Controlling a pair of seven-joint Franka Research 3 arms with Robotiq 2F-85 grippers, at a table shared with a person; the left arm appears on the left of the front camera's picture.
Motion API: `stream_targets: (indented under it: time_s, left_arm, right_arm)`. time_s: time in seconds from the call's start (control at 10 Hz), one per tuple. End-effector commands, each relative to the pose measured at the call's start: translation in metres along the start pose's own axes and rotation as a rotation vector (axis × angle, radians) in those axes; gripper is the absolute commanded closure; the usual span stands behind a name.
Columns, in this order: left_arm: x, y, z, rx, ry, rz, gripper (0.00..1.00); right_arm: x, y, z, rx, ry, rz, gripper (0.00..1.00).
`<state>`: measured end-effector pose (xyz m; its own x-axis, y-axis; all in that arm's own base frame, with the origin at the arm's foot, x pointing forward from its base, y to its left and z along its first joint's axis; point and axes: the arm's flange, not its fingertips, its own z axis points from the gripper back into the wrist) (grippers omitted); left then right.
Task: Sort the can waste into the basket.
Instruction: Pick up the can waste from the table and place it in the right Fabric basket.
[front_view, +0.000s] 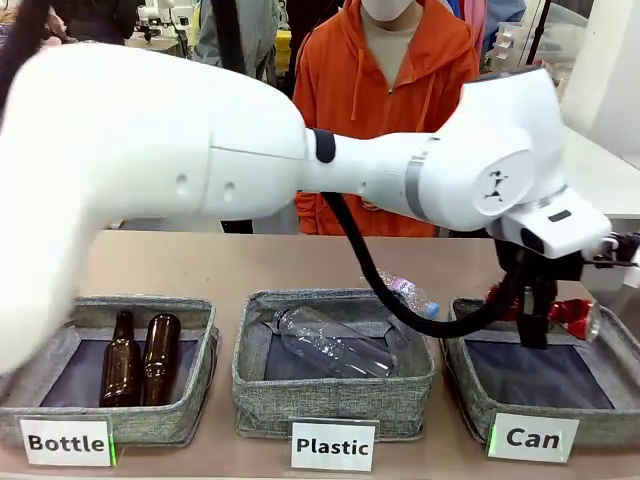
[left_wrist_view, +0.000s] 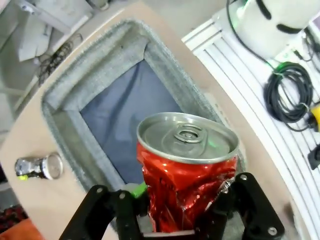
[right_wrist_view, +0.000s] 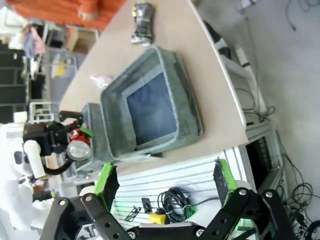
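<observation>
My left gripper (front_view: 535, 312) reaches across to the right and is shut on the crushed red can (front_view: 572, 316), holding it above the far edge of the grey basket (front_view: 545, 378) behind the "Can" card (front_view: 532, 438). In the left wrist view, the red can (left_wrist_view: 187, 170) sits between the green-padded fingers, its silver top towards the camera, over the basket's dark floor (left_wrist_view: 120, 115). A black and silver can (left_wrist_view: 39, 166) lies on the table beside the basket (right_wrist_view: 150, 107), also visible as the can (right_wrist_view: 142, 22) beyond it. My right gripper (right_wrist_view: 165, 176) stands open and holds nothing, off the table's edge.
The "Plastic" basket (front_view: 335, 400) holds a clear bottle (front_view: 335, 345); another clear bottle (front_view: 410, 293) lies behind it. The "Bottle" basket (front_view: 190, 400) holds two brown bottles (front_view: 140, 360). A person in an orange top (front_view: 385, 70) stands at the far side. Cables (left_wrist_view: 287, 95) lie beside the table.
</observation>
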<state>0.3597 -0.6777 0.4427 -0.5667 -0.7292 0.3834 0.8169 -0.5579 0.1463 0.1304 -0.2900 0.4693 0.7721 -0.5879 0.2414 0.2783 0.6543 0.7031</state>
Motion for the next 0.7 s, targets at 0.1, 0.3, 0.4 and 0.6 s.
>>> stream_targets:
  time_s: [0.1,0.3,0.4,0.6]
  left_arm:
    - [0.0086,0.0211,-0.0062,0.017,0.055,0.028,1.00]
    - [0.0078,0.0205,-0.0062,0.030,0.059,0.022,0.54]
    - [0.0080,0.0197,-0.0056,0.034,0.061,0.007,0.34]
    - [0.0085,0.0164,-0.0053,0.043,0.062,0.000,0.00]
  right_arm:
    - [0.0053,0.0045,0.0003,0.006,0.000,0.003,0.00]
    - [0.0053,0.0045,0.0003,0.006,0.000,0.003,0.00]
    - [0.0053,0.0045,0.0003,0.006,0.000,0.003,0.00]
    - [0.0053,0.0045,0.0003,0.006,0.000,0.003,0.00]
